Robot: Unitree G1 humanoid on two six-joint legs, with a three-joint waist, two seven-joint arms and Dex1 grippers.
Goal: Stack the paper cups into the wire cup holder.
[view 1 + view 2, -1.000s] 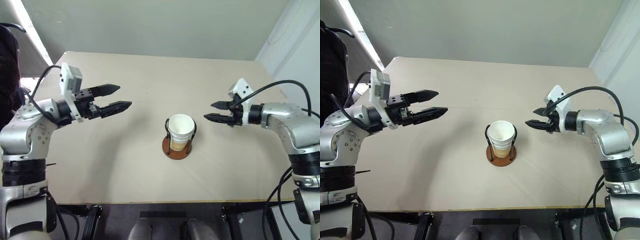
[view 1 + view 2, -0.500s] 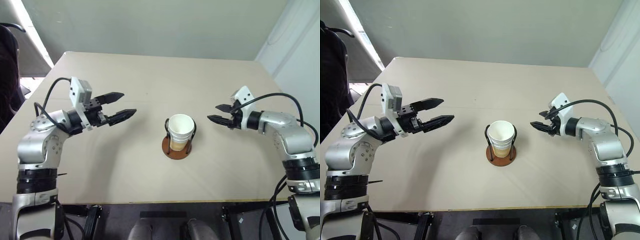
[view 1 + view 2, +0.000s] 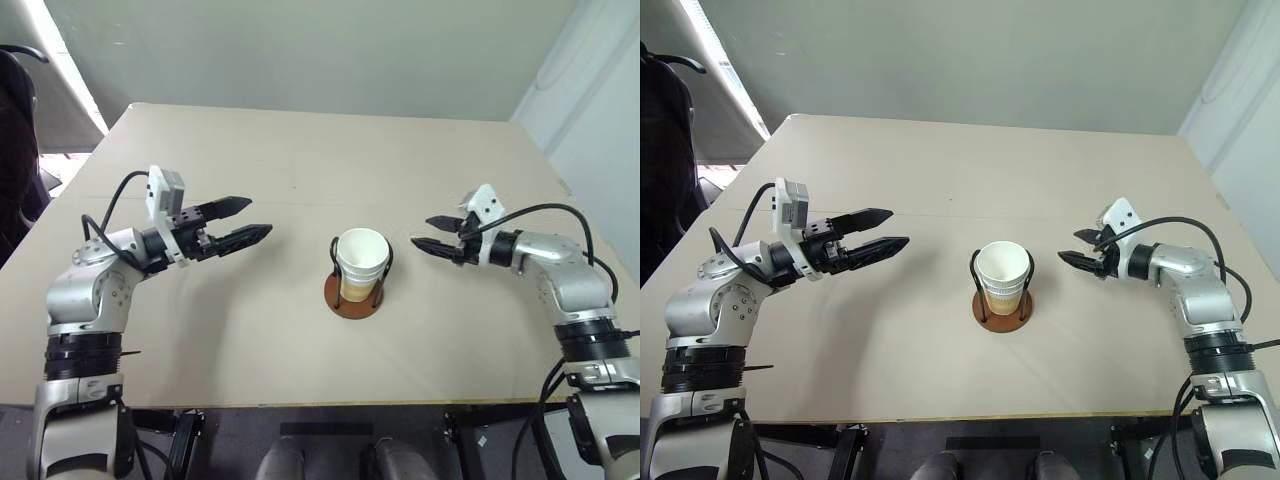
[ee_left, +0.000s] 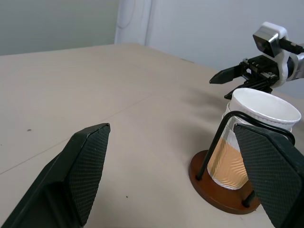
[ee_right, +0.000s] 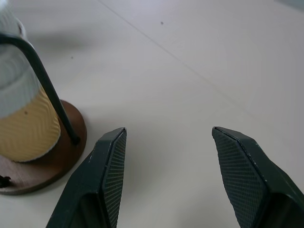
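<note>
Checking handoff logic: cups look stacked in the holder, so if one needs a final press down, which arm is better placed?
Right, marginally. The right gripper is open, empty and nearer the paper cups in the wire cup holder than the open left gripper.

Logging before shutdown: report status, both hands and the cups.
Left hand open, empty. Right hand open, empty. Paper cups nested in the wire cup holder, mid-table between the hands. Nothing in the way.

Even bright light, soft shadows, sharp
</note>
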